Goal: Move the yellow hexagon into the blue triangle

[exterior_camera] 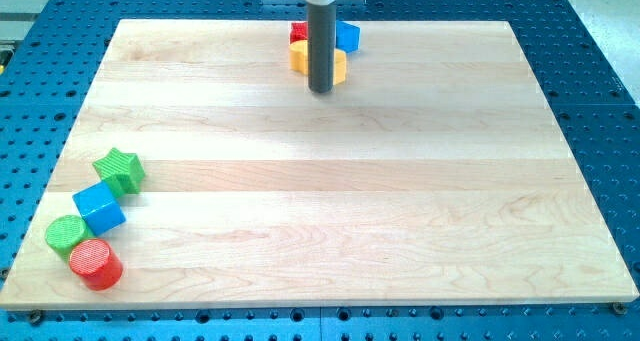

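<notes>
At the far edge of the surface, my tip stands against the yellow hexagon; it grasps nothing. The blue triangle lies just right, beside a red block.

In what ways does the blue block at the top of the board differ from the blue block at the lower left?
The blue triangle sits at the view's top, beside the yellow hexagon and partly hidden behind my rod; the blue cube shows whole. My tip is close to the triangle and far from the cube. The cube stands between a green star and a green cylinder. Both are blue.
</notes>
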`<state>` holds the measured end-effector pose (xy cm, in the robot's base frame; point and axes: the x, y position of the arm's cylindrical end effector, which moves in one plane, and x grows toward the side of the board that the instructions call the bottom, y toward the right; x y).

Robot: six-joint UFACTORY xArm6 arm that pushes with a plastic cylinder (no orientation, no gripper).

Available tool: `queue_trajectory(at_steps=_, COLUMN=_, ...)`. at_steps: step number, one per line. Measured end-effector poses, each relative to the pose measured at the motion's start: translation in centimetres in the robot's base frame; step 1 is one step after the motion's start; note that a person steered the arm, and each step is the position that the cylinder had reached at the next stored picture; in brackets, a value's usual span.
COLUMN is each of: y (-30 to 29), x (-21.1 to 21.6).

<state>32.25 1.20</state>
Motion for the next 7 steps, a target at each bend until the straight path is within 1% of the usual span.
queue_trajectory(at_steps=1, y=0.9, x=-0.1)
queue_trajectory(at_steps=2, y=1.1, x=-2.6)
queue_trajectory(at_steps=3, y=2.5, x=-3.6)
queue_trajectory(at_steps=7, y=3.2, x=-4.2)
